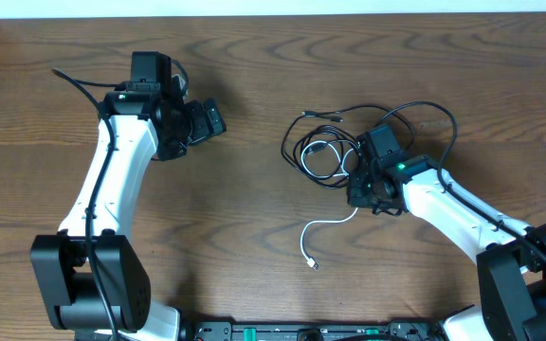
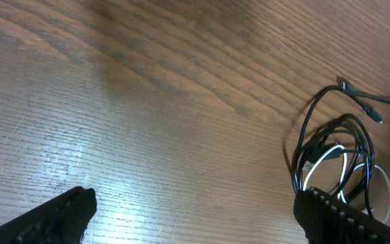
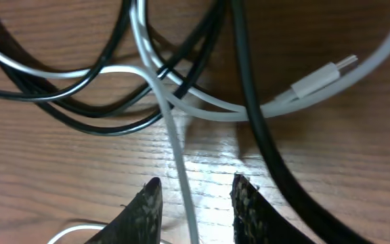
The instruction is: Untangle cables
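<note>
Right claw (image 3: 195, 203): narrow. Its fingertips (image 3: 144, 207) stand a little apart, and the thin white cord (image 3: 178, 149) runs up between them. Bare wood shows on either side of the cord, so it is not pinched. This claw sits low over the brown wood-grain table (image 1: 254, 66), at the near right edge of the tangle.

Thin black cord (image 1: 299, 152): several loops bunched right of table centre. One wider arc swings out around the right wrist toward the far side. A small dark plug end lies at the far edge of the bunch.

White cord: part of it is threaded through the black loops, and strands cross over and under each other in the right wrist view. A white plug end (image 3: 323, 73) lies just beside a black strand there. The tail leaves the bunch toward the near edge, curves, and ends in a small plug (image 1: 313, 264) lying free on bare wood, apart from the loops. The two cords are not yet separated.

Left claw (image 2: 195, 220): spread wide and holding nothing. It is over bare wood well left of the tangle, and the cords show only at the right edge of its wrist view.
</note>
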Tool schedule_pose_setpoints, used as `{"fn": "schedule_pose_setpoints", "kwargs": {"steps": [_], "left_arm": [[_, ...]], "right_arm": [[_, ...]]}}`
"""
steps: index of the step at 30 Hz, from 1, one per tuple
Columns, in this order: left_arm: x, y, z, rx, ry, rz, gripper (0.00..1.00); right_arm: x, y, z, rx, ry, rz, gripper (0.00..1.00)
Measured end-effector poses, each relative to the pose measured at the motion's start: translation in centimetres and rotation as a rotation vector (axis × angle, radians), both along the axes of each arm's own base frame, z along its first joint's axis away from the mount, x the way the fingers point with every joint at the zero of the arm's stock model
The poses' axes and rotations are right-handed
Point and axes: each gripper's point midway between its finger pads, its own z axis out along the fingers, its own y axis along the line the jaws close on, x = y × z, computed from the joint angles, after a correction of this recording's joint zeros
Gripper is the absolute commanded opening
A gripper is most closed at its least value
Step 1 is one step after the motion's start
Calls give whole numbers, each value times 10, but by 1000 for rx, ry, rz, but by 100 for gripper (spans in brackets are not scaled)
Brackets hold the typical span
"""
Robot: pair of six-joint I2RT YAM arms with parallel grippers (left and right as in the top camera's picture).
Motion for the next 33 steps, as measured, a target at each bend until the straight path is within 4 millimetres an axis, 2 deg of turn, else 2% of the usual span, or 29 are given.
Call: {"fn": "schedule_pose_setpoints", "kwargs": {"steps": [1,3,10,12,15,19,22,24,26,30,33], "left_arm": [[0,0,0,0,0,0,98],[0,0,0,0,0,0,98],[0,0,0,0,0,0,98],[0,0,0,0,0,0,98],[0,0,0,0,0,0,98],[0,0,0,0,0,0,98],[0,0,0,0,0,0,98],[0,0,0,0,0,0,98],[0,0,0,0,0,0,98],[0,0,0,0,0,0,98],[0,0,0,0,0,0,98]], "right_arm": [[0,1,0,3,0,3,38],[0,1,0,5,-1,14,34],[9,13,5,52,-51,78,33],[9,16,2,60,-47,98,26],[6,17,-4,69,-26,120,1],[7,16,-3,108,-12,125,1],[10,22,5,199,-15,139,1],[18,32,22,303,-48,164,1],[31,42,50,411,-109,195,1],[60,63,138,610,-331,304,1],[67,75,208,707,-518,398,1]]}}
